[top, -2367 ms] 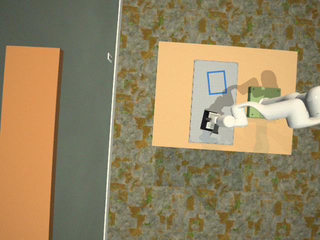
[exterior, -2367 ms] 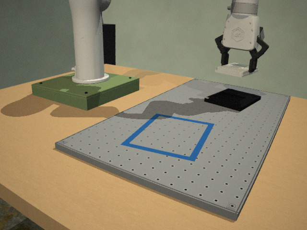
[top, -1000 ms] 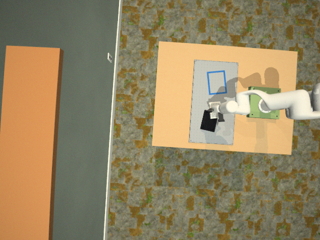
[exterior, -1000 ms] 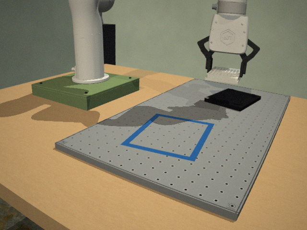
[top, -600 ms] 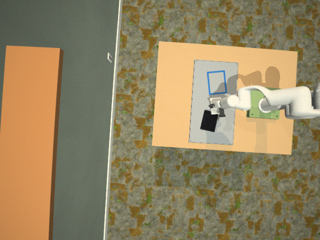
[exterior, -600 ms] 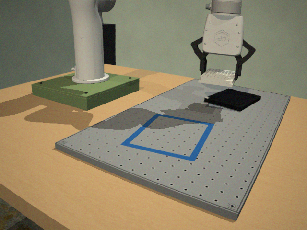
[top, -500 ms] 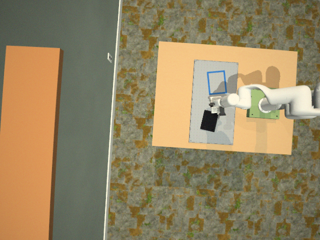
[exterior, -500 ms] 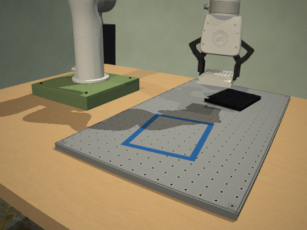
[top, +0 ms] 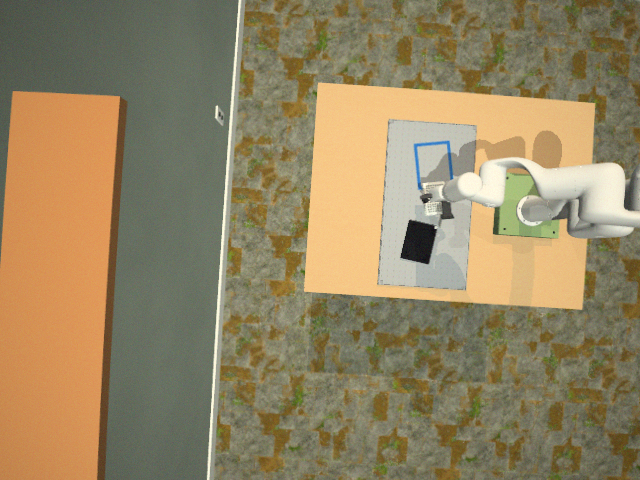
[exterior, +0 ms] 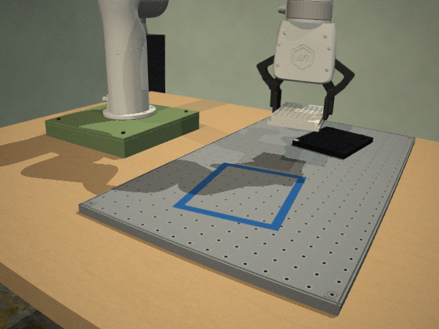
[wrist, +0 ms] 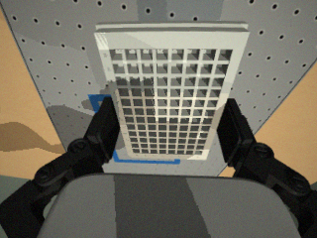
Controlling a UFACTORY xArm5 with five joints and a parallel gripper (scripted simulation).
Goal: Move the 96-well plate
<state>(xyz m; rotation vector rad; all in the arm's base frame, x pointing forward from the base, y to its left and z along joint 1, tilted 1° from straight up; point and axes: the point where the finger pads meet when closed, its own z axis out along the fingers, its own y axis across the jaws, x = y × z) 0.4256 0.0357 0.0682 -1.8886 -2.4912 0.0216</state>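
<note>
My gripper (exterior: pixel 300 106) is shut on the white 96-well plate (exterior: pixel 297 116), with a black finger on each long side. It holds the plate level, wells up, above the grey deck. In the wrist view the plate (wrist: pixel 168 96) fills the space between the fingers. The black plate nest N1 (exterior: pixel 333 140) lies empty on the deck just beside and below the plate. The blue taped outline B1 (exterior: pixel 241 193) lies on the deck nearer the camera, apart from the plate. From above, the plate (top: pixel 432 203) hangs between the nest (top: pixel 418 241) and the outline (top: pixel 433 164).
The grey perforated deck (exterior: pixel 255 208) lies on a wooden table. The arm's white column stands on a green base block (exterior: pixel 122 127) to the left of the deck. A long orange bench (top: pixel 56 279) stands far off.
</note>
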